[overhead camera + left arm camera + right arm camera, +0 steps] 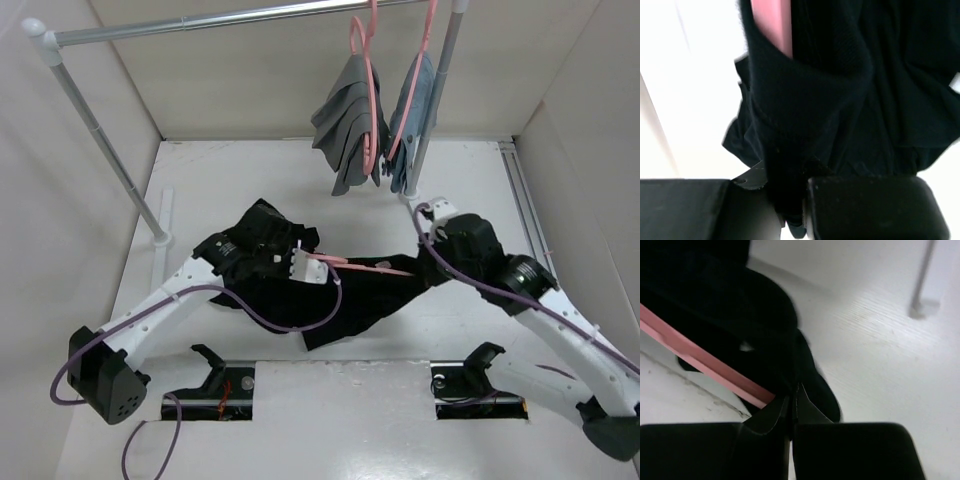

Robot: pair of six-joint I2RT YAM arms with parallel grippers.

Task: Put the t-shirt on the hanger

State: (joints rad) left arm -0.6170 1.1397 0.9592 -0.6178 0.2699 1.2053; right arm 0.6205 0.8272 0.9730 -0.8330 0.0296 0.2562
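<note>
The black t-shirt (352, 300) hangs stretched between my two grippers above the table's middle. The pink hanger (368, 267) runs across it, partly inside the cloth; its hook is hidden. My left gripper (305, 266) is shut on a fold of the shirt (805, 100), and its jaws (790, 200) pinch black cloth, with the hanger (771, 25) just above. My right gripper (428, 262) is shut on the shirt's edge (765, 325). There the hanger's bar (705, 365) slants down to my closed right jaws (792, 402).
A metal rack bar (200, 22) spans the back, with a slanted pole (110, 150) at the left. Two other pink hangers hang on it, one with a grey garment (348, 120) and one with a blue-grey garment (412, 110). White walls close in both sides.
</note>
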